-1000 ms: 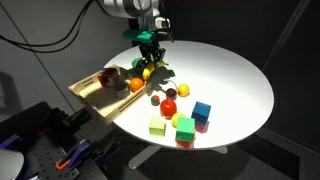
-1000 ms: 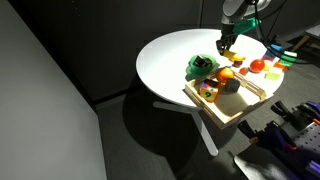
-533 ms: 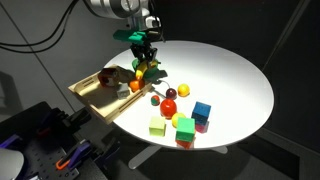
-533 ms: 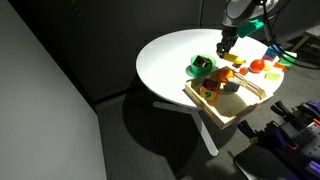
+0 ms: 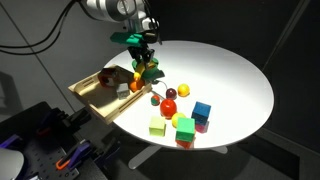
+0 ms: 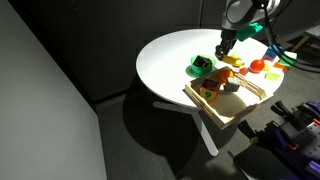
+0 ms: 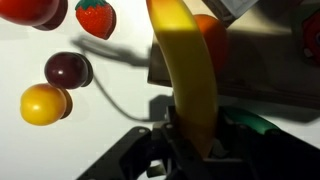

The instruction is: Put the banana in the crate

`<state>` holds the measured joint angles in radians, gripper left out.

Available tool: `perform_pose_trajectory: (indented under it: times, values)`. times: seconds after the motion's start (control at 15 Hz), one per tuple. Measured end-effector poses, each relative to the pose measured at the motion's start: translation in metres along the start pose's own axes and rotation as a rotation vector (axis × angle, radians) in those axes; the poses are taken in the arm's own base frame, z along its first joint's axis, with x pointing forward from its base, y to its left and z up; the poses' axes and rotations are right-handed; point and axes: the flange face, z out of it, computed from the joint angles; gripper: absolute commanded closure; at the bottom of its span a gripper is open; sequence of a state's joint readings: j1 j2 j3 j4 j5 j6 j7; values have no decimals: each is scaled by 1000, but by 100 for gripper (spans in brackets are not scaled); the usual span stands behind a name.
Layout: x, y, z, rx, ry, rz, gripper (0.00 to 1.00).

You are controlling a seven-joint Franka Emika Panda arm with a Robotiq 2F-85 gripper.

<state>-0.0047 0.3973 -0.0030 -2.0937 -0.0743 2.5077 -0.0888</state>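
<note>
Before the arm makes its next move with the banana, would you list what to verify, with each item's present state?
1. Banana gripped by the end effector: ok, the fingers close on its lower end in the wrist view.
2. Banana off the table: ok, it is held up in the gripper.
3. End effector over the crate: not ok, in an exterior view it appears to hang at the rim, not over the middle.
4. Bare space in the crate: ok, light wood shows at its outer end.
5. Loose toys apart from the banana: ok, the strawberry and dark ball lie clear.
</note>
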Motion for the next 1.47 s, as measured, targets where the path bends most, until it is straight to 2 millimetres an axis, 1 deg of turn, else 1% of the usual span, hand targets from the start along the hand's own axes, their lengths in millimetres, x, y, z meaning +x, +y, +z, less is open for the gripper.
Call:
perform_pose_trajectory:
  times: [0.2,0.27,0.4,0.53,0.73,1.0,1.27,1.47]
  values:
    - [0,0,0,0,0,0,59]
    - [0,0,0,0,0,0,84]
    - [0,0,1,0,-2,-1,84]
    - [-1,-5,4,5,-14,-8,84]
    - [-3,-23,9,30,-41,-20,84]
    - [-6,-46,11,96,-83,5,84]
    - [-11,-61,9,121,-105,31,84]
    - [-18,-71,5,118,-117,62,84]
